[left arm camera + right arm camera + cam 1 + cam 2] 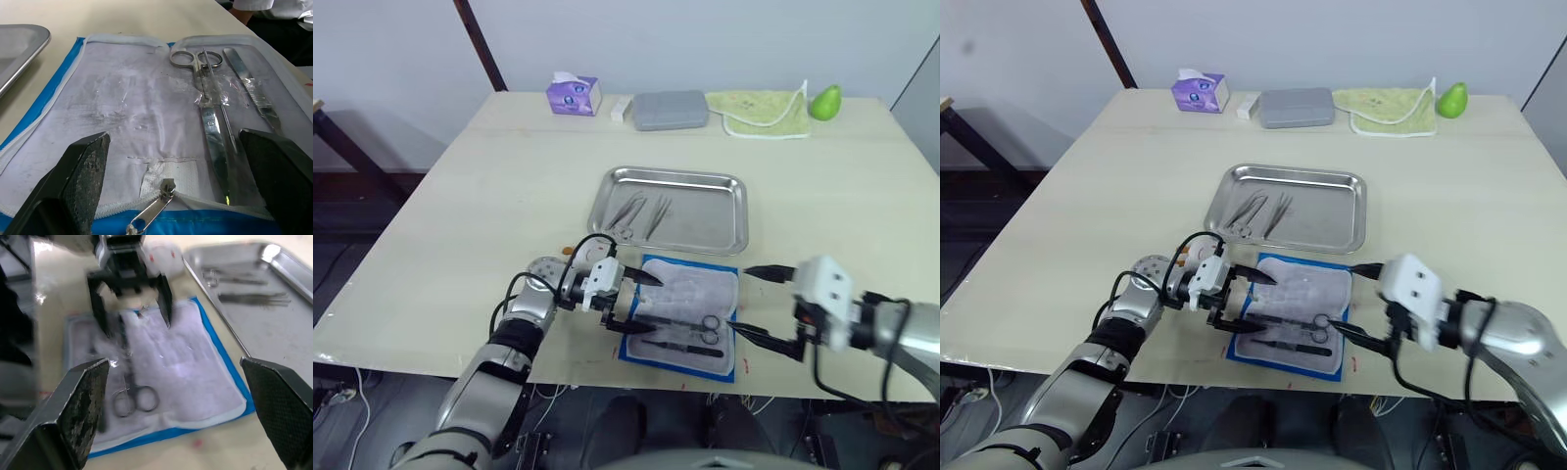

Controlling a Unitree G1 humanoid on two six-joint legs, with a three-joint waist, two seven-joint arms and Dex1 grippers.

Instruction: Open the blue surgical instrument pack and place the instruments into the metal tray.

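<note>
Reaching in low from the left, the left claw (641, 302) hangs spread over the unzipped blue pack (682, 315) near the tabletop's (480, 196) front edge, scissors (204, 93) lying inside; the right claw (754, 302) gapes just beside it. No writing is legible. Tools (641, 211) rest in the tray (669, 210).

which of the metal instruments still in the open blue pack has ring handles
The silver scissors; the flat-handled tool beside them has a plain straight grip with no rings.
</note>
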